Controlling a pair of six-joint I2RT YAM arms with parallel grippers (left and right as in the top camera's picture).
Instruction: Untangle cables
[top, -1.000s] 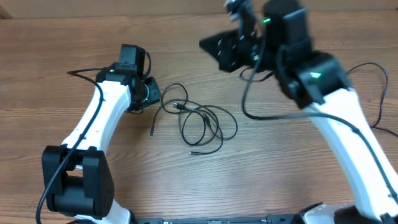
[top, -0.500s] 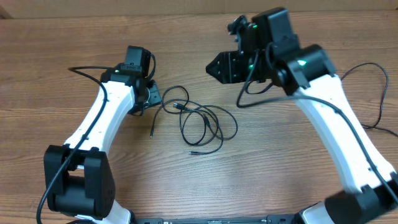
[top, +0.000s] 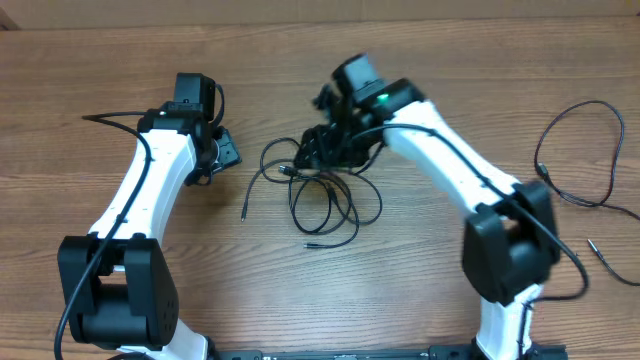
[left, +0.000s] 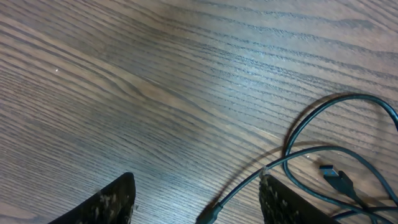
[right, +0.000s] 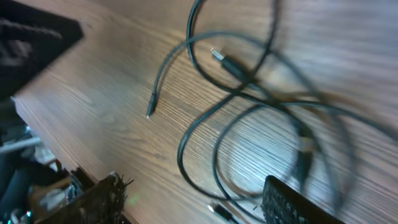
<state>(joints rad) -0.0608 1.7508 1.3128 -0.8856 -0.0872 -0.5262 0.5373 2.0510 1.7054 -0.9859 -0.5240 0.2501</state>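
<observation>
The cables (top: 335, 205) lie in loose, overlapping black loops mid-table, with plug ends at the left and front. My right gripper (top: 320, 150) hangs open over the tangle's upper middle part. In the right wrist view the loops (right: 249, 106) and a metal-tipped plug (right: 219, 56) lie under the open right gripper (right: 193, 202), none of them gripped. My left gripper (top: 222, 152) stands open just left of the tangle. In the left wrist view one cable end (left: 210, 214) lies on the wood between the open left gripper (left: 199, 199) fingers, ungripped, with more cable loops (left: 329, 149) to the right.
A separate black cord (top: 585, 150) curls on the table's right side, its end near the right edge. The wooden table (top: 420, 290) runs on in front of the tangle. The table's back edge shows at the top.
The right arm swung left and down from the back of the table onto the tangle, and its jaws opened. The left gripper drew back slightly leftward and opened wider.
</observation>
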